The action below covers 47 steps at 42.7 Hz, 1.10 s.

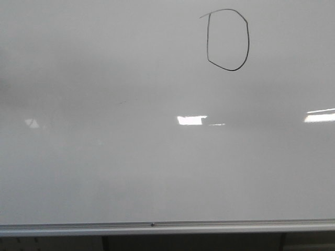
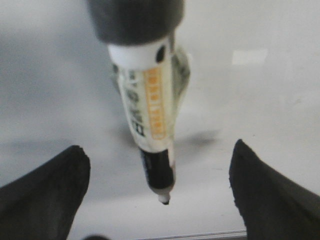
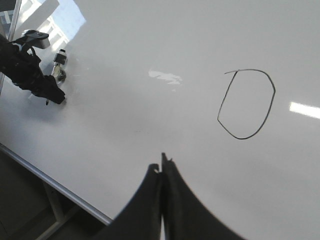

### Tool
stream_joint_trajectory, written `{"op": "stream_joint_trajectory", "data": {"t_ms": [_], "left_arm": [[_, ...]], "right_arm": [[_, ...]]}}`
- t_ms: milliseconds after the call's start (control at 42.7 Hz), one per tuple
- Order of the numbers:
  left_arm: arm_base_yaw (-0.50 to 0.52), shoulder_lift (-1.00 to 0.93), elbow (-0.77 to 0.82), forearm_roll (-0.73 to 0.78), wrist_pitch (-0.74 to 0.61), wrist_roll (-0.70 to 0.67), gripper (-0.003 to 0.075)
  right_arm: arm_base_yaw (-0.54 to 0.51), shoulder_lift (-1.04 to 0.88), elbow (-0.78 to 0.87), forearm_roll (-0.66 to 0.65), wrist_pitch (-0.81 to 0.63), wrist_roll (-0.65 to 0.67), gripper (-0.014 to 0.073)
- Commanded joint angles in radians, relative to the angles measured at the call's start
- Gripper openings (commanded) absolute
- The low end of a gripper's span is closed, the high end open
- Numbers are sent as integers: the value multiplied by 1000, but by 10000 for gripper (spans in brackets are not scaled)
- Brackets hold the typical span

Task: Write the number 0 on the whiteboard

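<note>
Where whiteboard [image 1: 104, 167] gleams, number 0 [image 1: 228, 40] drawn

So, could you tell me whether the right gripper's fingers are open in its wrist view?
No, the right gripper has its two dark fingers pressed together, holding nothing.

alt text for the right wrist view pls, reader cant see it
A thin black hand-drawn number 0, flat on one side like a D, sits on a glossy pale whiteboard. The right gripper shows in the foreground with its dark fingers pressed together, holding nothing. Further along the board, the left arm is visible above the silver bottom rail.
</note>
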Motion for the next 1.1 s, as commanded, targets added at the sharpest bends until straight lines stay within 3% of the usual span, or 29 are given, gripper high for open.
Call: {"op": "stream_joint_trajectory", "data": {"t_ms": [0, 141, 234, 352, 469, 539, 703, 1078], "left_arm": [[-4, -106, -32, 1, -4, -2, 562], [-13, -211, -32, -27, 48, -2, 542], [-42, -272, -32, -27, 64, -2, 465], [-88, -345, -16, -32, 68, -2, 289], [-131, -417, 15, -33, 68, -2, 62], [-150, -458, 41, -33, 68, -2, -18], [-191, -581, 140, -36, 54, -2, -20], [-294, -1056, 517, -123, -280, 0, -20]], "right_arm": [[-7, 2, -26, 24, -55, -2, -69], [-7, 2, -26, 24, -72, -2, -69], [-7, 2, -26, 24, -95, -2, -69], [-7, 2, -26, 24, -120, -2, -69], [-7, 2, -26, 24, -130, -2, -69], [-7, 2, -26, 24, -133, -2, -69], [-7, 2, -26, 24, -133, -2, -69], [-7, 2, -26, 24, -132, -2, -69]]}}
